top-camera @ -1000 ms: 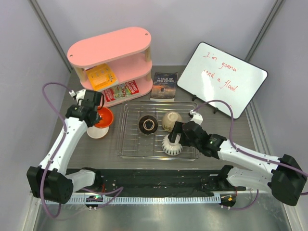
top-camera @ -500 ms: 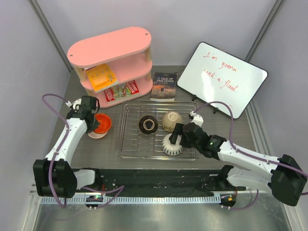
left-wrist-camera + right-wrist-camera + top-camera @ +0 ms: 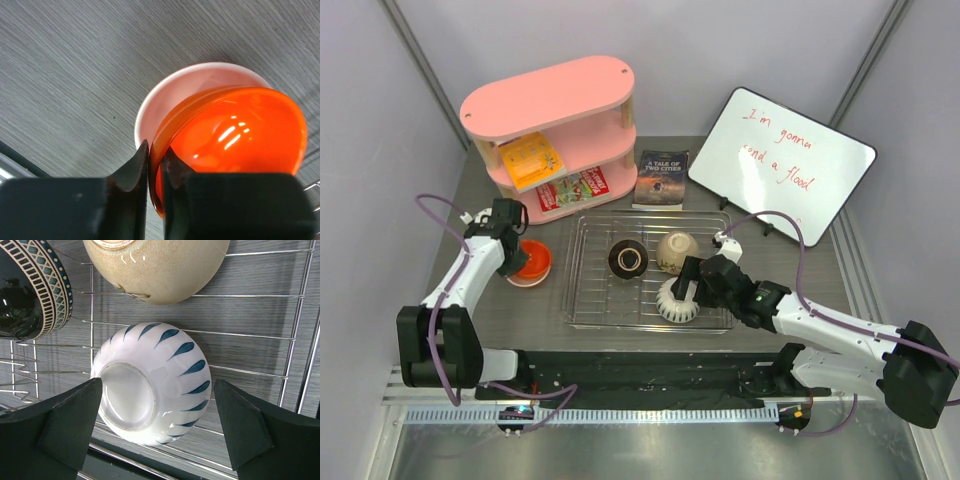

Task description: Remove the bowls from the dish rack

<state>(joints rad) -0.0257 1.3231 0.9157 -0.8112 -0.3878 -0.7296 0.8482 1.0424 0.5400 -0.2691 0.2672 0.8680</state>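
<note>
The white bowl (image 3: 152, 382) lies overturned on the near bars of the dish rack (image 3: 582, 300), and we see the right gripper (image 3: 159, 422) spread wide astride it. Left of the rack, on the grey table (image 3: 535, 322), the left gripper (image 3: 155, 152) pinches the rim of an orange bowl (image 3: 235, 135) tilted inside a pale bowl (image 3: 160, 100). Farther in the rack sit a dark bowl (image 3: 628, 258) and a beige bowl (image 3: 675, 250). Beyond them are a book (image 3: 662, 178), a pink shelf (image 3: 550, 100) and a whiteboard (image 3: 780, 160).
</note>
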